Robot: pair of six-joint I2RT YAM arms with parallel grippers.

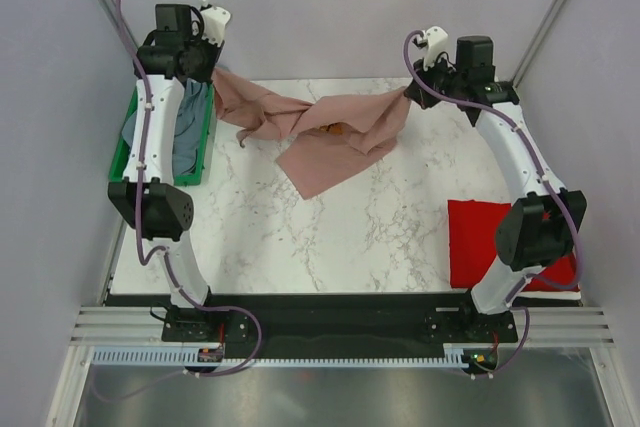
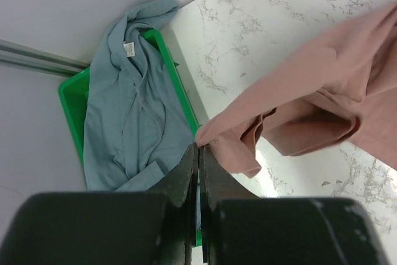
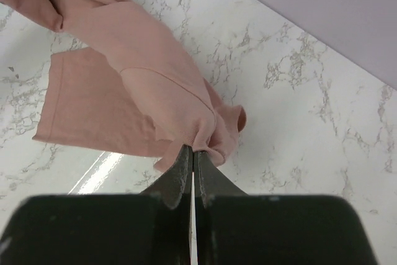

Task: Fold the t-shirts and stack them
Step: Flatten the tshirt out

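The left arm (image 1: 150, 142) extended forward from its base, elbow bent, wrist far out on the left. The right arm (image 1: 515, 152) mirrored it on the right. Jaws of the left tool (image 2: 198, 150) were pressed together on a pinch of the pink t-shirt (image 1: 330, 142); the right tool (image 3: 192, 153) likewise clamped it

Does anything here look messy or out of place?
The pink t-shirt hangs twisted and bunched between the left end effector and right end effector. A grey-blue t-shirt lies crumpled over the green bin's rim.

Three t-shirts (image 1: 340, 142) (image 1: 478, 237) (image 1: 186, 142), one green bin (image 1: 119, 157), two arms (image 1: 158, 132) (image 1: 516, 152).
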